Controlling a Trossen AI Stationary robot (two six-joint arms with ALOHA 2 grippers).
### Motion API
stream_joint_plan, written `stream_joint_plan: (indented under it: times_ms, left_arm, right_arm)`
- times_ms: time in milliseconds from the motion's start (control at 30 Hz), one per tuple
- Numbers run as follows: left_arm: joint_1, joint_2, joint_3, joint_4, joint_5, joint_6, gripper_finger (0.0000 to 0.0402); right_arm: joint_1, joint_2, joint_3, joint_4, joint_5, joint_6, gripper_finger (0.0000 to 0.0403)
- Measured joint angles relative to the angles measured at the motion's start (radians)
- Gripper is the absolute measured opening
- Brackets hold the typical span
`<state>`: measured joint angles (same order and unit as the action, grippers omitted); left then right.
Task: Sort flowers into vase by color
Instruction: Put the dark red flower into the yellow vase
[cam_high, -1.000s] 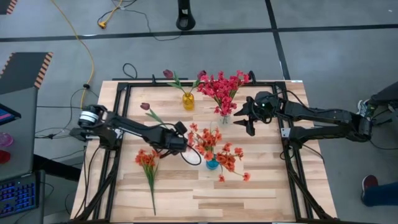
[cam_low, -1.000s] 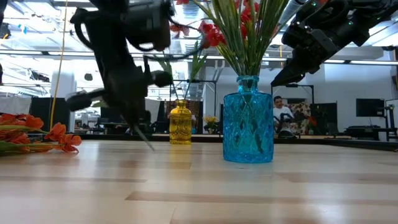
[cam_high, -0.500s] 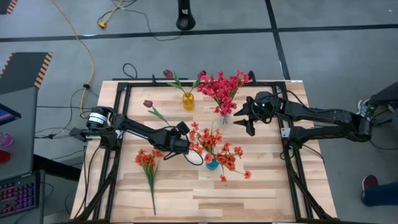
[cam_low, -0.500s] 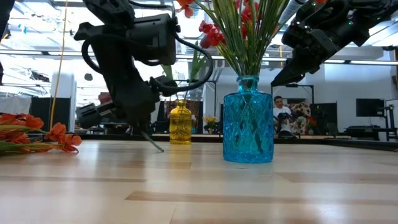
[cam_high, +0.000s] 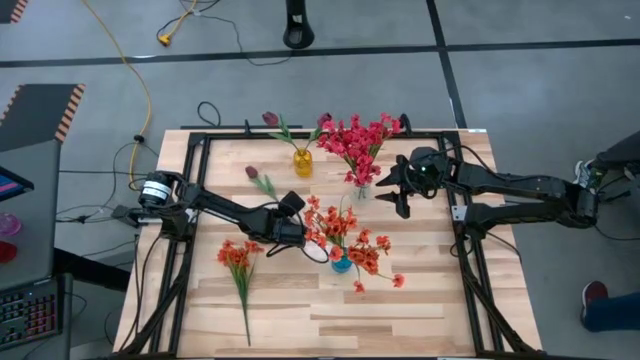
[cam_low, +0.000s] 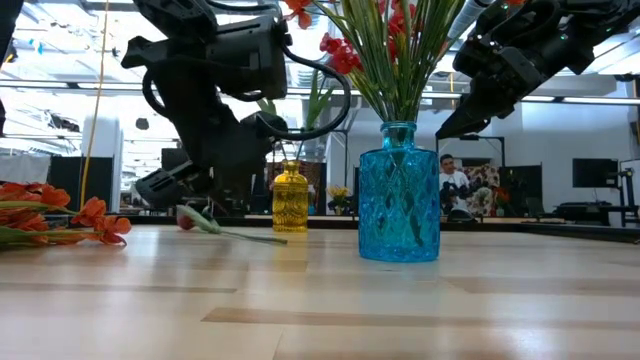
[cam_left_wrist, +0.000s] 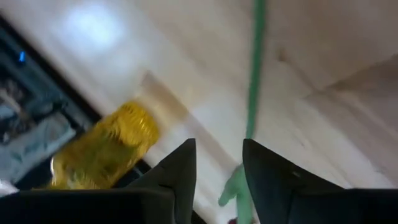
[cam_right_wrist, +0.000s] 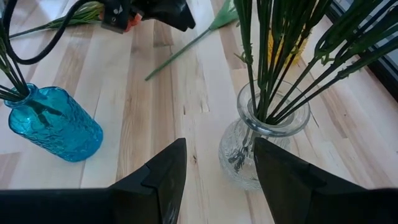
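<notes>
Left gripper: left of centre in the high view, low over the pale wooden slatted table, its dark fingers spread with a green stem running between them in the left wrist view; whether they pinch it, I cannot tell.
Maroon tulip-like bud on a green stem: lying flat on the boards in the upper-left part of the high view, bud up-left, stem slanting down-right toward the left gripper; in the low view it lies on the table left of the yellow vase.
Right gripper: right of centre in the high view, just beside the clear vase, fingers parted and holding nothing.
Small yellow glass vase: upper centre of the high view, maroon buds leaning out of it.
Clear textured glass vase: just right of the yellow one, filled with crimson-pink clustered blooms.
Blue faceted glass vase: centre of the high view, carrying orange-red clustered blooms; it stands front and centre in the low view.
Loose orange-red spray with a long green stem: lying flat at lower left of the high view, blooms up, stem pointing down the frame.
</notes>
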<state>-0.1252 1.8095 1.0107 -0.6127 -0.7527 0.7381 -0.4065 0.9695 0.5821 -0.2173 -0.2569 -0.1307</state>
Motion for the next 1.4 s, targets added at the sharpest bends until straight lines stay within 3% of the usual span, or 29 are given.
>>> stream_joint_plan:
  times_ms: [167, 333, 533, 700, 800, 1167, 1400]
  left_arm:
    - [-0.015, 0.0, 0.003, -0.005, -0.056, -0.18, 0.0125]
    - [-0.034, 0.0, 0.027, -0.022, -0.031, -0.429, 0.0125]
    - [-0.026, -0.009, 0.069, -0.169, 0.088, -0.766, 0.0126]
    - [-0.007, -0.058, 0.07, -0.223, 0.257, -0.908, 0.0126]
    - [0.001, -0.1, 0.066, -0.242, 0.273, -0.967, 0.0126]
    - [0.052, -0.34, -0.112, -0.214, 0.277, -1.277, 0.0126]
    - [0.073, -0.395, -0.194, -0.115, 0.274, -1.691, 0.0126]
  right_arm:
    - [0.0, 0.0, 0.0, 0.0, 0.0, 0.0, 0.0214]
    - [0.0, 0.0, 0.0, 0.0, 0.0, 0.0, 0.0214]
    - [0.0, 0.0, 0.0, 0.0, 0.0, 0.0, 0.0214]
    - [0.0, 0.0, 0.0, 0.0, 0.0, 0.0, 0.0214]
    - [0.0, 0.0, 0.0, 0.0, 0.0, 0.0, 0.0214]
    - [0.0, 0.0, 0.0, 0.0, 0.0, 0.0, 0.0214]
    - [0.0, 0.0, 0.0, 0.0, 0.0, 0.0, 0.0214]
